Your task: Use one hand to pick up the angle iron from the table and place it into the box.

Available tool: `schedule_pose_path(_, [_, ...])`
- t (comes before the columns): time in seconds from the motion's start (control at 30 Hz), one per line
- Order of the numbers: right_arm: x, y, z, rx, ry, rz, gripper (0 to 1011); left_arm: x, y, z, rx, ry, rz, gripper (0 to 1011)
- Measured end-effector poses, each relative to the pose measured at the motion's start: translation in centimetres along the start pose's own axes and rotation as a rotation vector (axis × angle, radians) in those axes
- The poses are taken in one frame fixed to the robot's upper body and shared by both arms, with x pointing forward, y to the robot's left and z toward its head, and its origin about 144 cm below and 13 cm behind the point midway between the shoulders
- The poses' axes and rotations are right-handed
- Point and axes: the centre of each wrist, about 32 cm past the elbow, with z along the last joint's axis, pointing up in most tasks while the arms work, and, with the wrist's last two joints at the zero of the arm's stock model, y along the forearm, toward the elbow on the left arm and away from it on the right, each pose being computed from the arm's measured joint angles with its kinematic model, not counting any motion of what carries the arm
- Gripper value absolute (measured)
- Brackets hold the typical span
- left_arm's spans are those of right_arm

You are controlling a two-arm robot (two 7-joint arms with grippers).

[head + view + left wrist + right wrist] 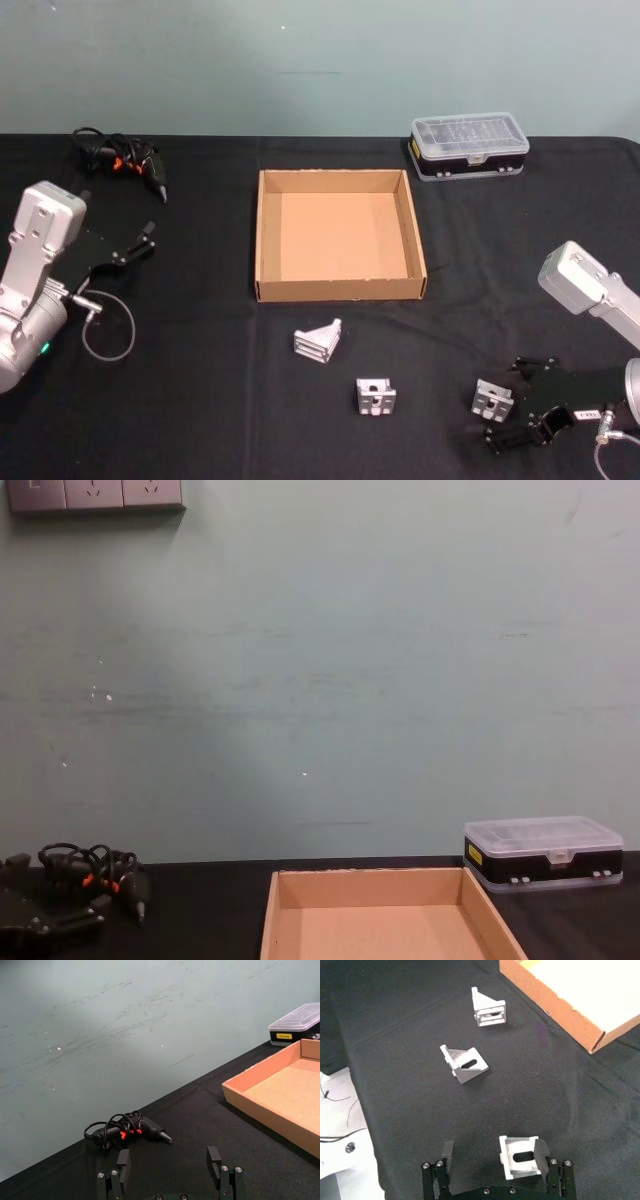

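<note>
Three angle irons lie on the black surface in front of the box, all of them outside it. The first angle iron sits just before the box's front wall. The second angle iron lies closer to the robot and slightly to the right. The third angle iron lies farther right again, well apart from the box.

We see the right end effector down at the surface around this third piece, its fingers spread wide and gripping nothing. In the right wrist view the bracket stands between the two fingers, hard by one of them, with a broad gap of bare cloth to the other. We cannot tell whether the near finger actually touches the metal. The bracket's slotted face is turned up toward the wrist camera.

The left end effector is at the left side of the surface, well apart from the irons, and its fingers are likewise parted with nothing between them. Beyond it, toward the far left edge, lies a bundle of black cables with red marks.

The box is wide, shallow and tan, with low walls and an open top. A clear-lidded plastic case with a black base stands just behind the box's far right corner, near the teal wall
</note>
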Motion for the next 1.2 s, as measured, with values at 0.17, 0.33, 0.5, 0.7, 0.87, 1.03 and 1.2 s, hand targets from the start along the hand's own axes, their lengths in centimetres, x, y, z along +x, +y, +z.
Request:
schedule_pose_path(0.17, [-0.11,0.08,-0.04,-0.006,-0.003,-0.007,1004,0.0,0.0,0.0,0.0,0.0,0.0,1000])
schedule_pose_path(0.33, [-0.31,0.09,-0.14,-0.013,-0.006,-0.02,1004,0.0,0.0,0.0,0.0,0.0,0.0,1000])
schedule_pose_path(0.5, [-0.37,-0.06,-0.17,-0.011,-0.007,-0.034,940,0.0,0.0,0.0,0.0,0.0,0.0,1000])
schedule_pose_path(0.7, [-0.46,-0.18,-0.23,-0.003,-0.004,-0.056,776,0.0,0.0,0.0,0.0,0.0,0.0,1000])
schedule_pose_path(0.87, [-0.5,-0.28,-0.4,0.006,-0.002,-0.063,627,0.0,0.0,0.0,0.0,0.0,0.0,1000])
schedule_pose_path(1.03, [-0.51,-0.36,-0.5,0.011,0.0,-0.066,459,0.0,0.0,0.0,0.0,0.0,0.0,1000])
schedule_pose_path(1.2, [-0.46,-0.34,-0.65,0.015,0.003,-0.067,305,0.0,0.0,0.0,0.0,0.0,0.0,1000])
